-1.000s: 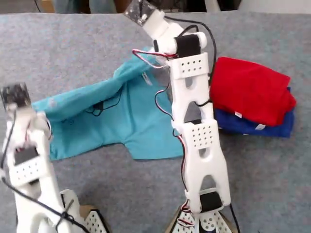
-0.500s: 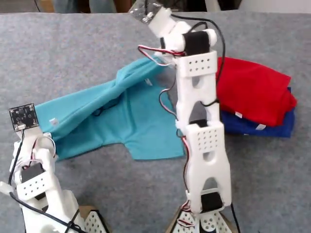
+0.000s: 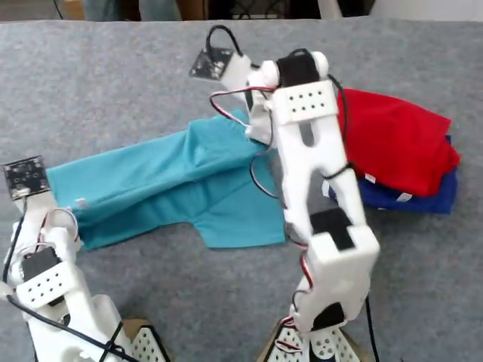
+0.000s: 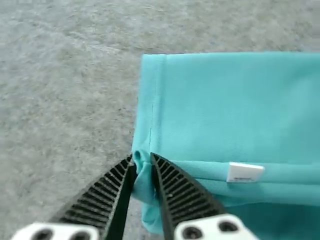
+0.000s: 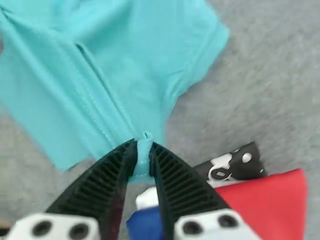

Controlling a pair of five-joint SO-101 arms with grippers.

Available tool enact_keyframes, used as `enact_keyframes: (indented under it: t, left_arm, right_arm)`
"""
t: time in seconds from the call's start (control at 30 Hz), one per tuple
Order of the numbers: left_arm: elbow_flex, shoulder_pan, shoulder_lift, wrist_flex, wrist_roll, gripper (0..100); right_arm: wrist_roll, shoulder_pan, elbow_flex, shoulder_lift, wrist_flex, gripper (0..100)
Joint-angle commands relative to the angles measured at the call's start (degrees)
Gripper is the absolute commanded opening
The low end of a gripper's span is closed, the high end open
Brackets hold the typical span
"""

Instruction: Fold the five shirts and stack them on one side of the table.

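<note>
Near the grey felt table's (image 3: 113,75) left edge, the left gripper (image 4: 141,172) is pinching the teal cotton shirt's (image 3: 173,181) corner. Mid-table, the right gripper (image 5: 142,150) is clamping another corner, beside a folded red shirt (image 3: 392,143) lying on a folded blue shirt (image 3: 392,194). Moving both grippers together, cloth taut, should square the fold.

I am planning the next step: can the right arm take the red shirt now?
Probably not yet: the right pincer is shut on the teal shirt, so it must let go first. The red shirt lies close beside that arm, uncovered.
</note>
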Motion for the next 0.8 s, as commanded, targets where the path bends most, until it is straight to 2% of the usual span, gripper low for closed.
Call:
enact_keyframes:
  t: [0.0, 0.17, 0.37, 0.53, 0.6, 0.7, 0.77]
  left_arm:
    - [1.10, 0.13, -0.09, -0.26, -0.97, 3]
    - [3.38, -3.47, -0.09, 0.09, -0.79, 3]
    - [3.65, -4.00, -0.09, 0.18, -0.97, 3]
    - [3.65, -4.09, -0.09, 0.26, -0.62, 4]
    - [3.65, -4.79, -0.09, 1.14, 0.97, 8]
    - [2.24, -7.16, -0.09, 3.34, 6.51, 19]
    - [0.04, -7.87, -0.09, 6.68, 6.24, 21]
  right_arm:
    - [0.88, 3.08, 9.45, -8.40, -2.73, 1.3]
    - [0.70, 1.32, 27.47, -15.87, -7.74, 1.3]
    - [0.53, -0.79, 49.98, -24.92, -24.18, 1.4]
    - [0.53, 1.23, 59.30, -26.77, -31.38, 1.5]
    - [0.53, 2.20, 60.88, -26.59, -31.65, 1.7]
    - [0.53, 3.25, 62.29, -27.03, -30.77, 11.9]
    - [0.79, 4.22, 62.11, -28.18, -28.92, 21.4]
